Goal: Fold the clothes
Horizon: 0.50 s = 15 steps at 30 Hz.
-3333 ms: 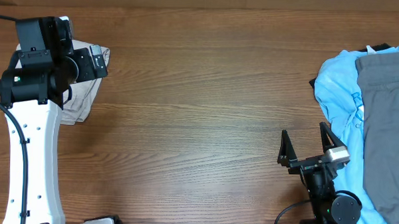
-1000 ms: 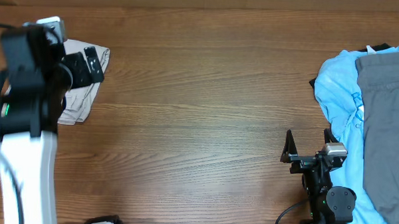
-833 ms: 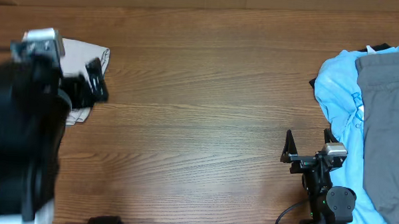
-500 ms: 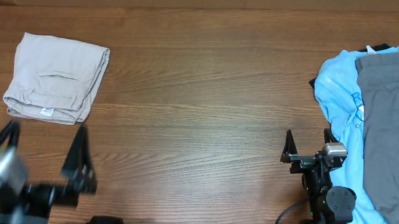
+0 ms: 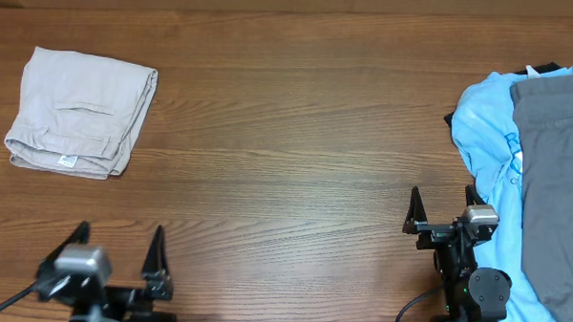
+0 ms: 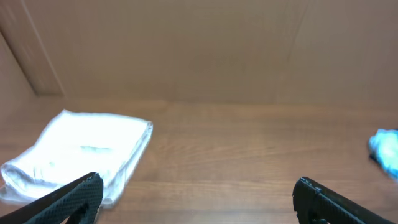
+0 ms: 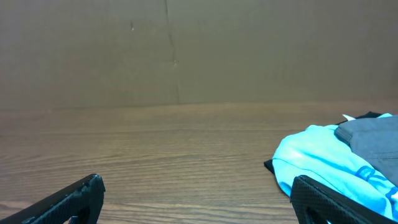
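The shorts [image 5: 81,113] lie folded into a compact, roughly square bundle on the wooden table [image 5: 297,133], at about ten o'clock in the overhead view. A stitched pocket seam shows on the upper layer and a small white label [image 5: 67,161] sits near the edge closest to the arms. Nothing touches the bundle.

The left gripper [image 5: 117,243] sits at about seven o'clock, near the table's front edge and well apart from the shorts. Its two dark fingers are spread wide with bare wood between them. In the left wrist view the gripper [image 6: 196,190] is equally wide. The shorts [image 6: 78,152] appear there at about nine o'clock, pale and overexposed, lying ahead of the left finger [image 6: 74,194].

The right gripper [image 5: 442,199] is at about four o'clock in the overhead view, its fingers also spread wide and holding nothing. One finger is just beside the edge of a light blue T-shirt [image 5: 489,120], which is heaped at three o'clock. A grey garment [image 5: 554,170] lies on top of the T-shirt. In the right wrist view the gripper [image 7: 196,190] frames bare wood, with the T-shirt [image 7: 323,165] and the grey garment [image 7: 370,137] at about four o'clock.
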Motion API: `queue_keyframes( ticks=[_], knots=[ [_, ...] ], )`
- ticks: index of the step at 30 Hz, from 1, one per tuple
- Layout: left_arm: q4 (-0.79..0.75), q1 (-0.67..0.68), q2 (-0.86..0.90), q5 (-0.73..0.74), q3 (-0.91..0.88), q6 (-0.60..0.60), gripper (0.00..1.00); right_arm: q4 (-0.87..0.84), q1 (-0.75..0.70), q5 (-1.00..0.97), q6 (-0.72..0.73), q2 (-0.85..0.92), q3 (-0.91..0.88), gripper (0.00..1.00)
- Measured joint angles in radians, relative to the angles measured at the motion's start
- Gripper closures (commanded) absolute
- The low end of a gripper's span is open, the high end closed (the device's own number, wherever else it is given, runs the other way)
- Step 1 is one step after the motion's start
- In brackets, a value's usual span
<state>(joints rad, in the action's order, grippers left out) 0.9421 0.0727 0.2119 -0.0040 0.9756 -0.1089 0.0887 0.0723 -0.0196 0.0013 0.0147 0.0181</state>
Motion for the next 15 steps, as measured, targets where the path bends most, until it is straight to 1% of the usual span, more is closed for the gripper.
queue_keyframes(
  ticks=[4,11,15],
  knots=[
    [-0.126,0.0,-0.068,0.0,-0.183,0.0,0.0,-0.001,0.0,0.0,-0.001,0.0,0.0,0.0],
    [-0.478,0.0,-0.172,0.0,-0.471,0.0,0.0,0.0,0.0,0.0,0.0,0.0,0.0,0.0],
    [-0.642,0.0,-0.192,0.0,-0.576,0.0,0.0,0.0,0.0,0.0,-0.001,0.0,0.0,0.0]
  ],
)
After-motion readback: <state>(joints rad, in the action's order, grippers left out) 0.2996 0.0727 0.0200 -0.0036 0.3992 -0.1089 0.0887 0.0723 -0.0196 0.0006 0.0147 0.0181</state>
